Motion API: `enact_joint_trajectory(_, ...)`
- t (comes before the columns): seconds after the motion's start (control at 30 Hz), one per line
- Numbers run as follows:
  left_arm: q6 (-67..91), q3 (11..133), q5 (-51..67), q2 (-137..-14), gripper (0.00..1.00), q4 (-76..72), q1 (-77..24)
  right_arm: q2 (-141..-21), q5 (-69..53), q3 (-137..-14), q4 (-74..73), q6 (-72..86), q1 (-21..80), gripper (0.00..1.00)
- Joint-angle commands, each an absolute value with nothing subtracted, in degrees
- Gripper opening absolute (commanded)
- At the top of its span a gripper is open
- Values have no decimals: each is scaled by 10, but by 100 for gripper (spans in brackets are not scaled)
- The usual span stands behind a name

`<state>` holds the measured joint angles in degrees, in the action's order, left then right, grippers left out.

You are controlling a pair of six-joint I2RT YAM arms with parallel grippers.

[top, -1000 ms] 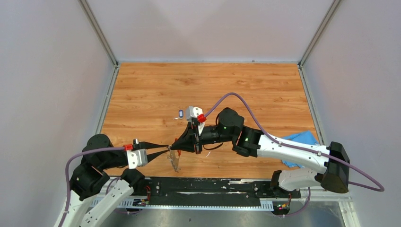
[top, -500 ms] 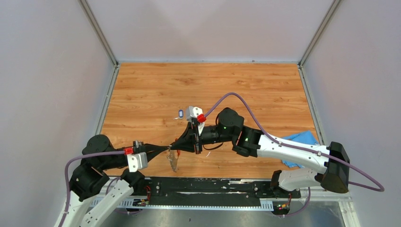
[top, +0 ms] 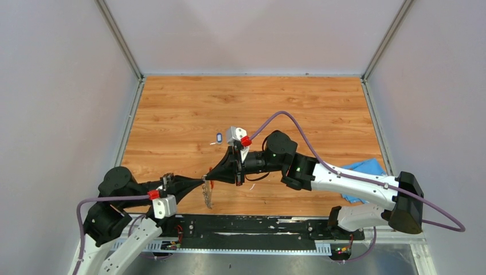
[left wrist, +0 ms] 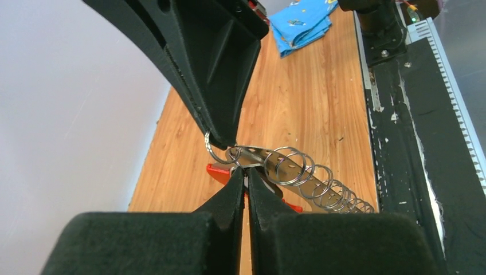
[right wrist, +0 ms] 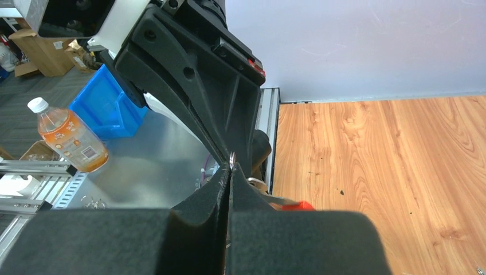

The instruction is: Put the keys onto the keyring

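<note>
Both arms are reaching in toward the near middle of the desk (top: 298,109), their tips meeting almost nose to nose above the wood.

Left gripper (top: 203,181): fingers pressed together. From its wrist view I see them pinching the keyring (left wrist: 298,175) at the near end of its flat metal piece, right beside the red part. The fan of grey wire loops trails away from the tips toward the desk's near edge. In the overhead view the keyring hangs off the fingertips, dangling just under the spot where the two grippers meet, clear of the desk as far as I can judge.

Right gripper (top: 211,177): fingers also pressed together. A small silvery ring (right wrist: 231,157) pokes out between its tips, so it is nipping that. In the left wrist view this ring sits at the same end of the keyring the left gripper holds, touching it. I cannot tell whether the two are linked.

The blue-and-white key (top: 219,138) lies flat on the desk, farther back than both grippers, just beside the right arm's wrist camera in the overhead view and apart from the keyring.

A blue cloth (top: 362,167) lies at the desk's right edge, well away from the grippers.
</note>
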<state>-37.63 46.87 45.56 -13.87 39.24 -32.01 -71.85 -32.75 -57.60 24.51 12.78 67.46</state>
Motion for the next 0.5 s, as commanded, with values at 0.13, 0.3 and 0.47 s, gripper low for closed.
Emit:
enact_joint_trajectory(0.13, -427, 460, 505, -167, 3, 403, -323, -712, -301, -564, 298, 136, 668, 0)
enact_joint_trajectory(0.3, -419, 459, 501, -153, 9, 403, -323, -712, -293, -563, 286, 125, 668, 0)
enact_joint_trajectory(0.47, -360, 472, 445, -133, 19, 404, -322, -706, -288, -560, 280, 115, 668, 0)
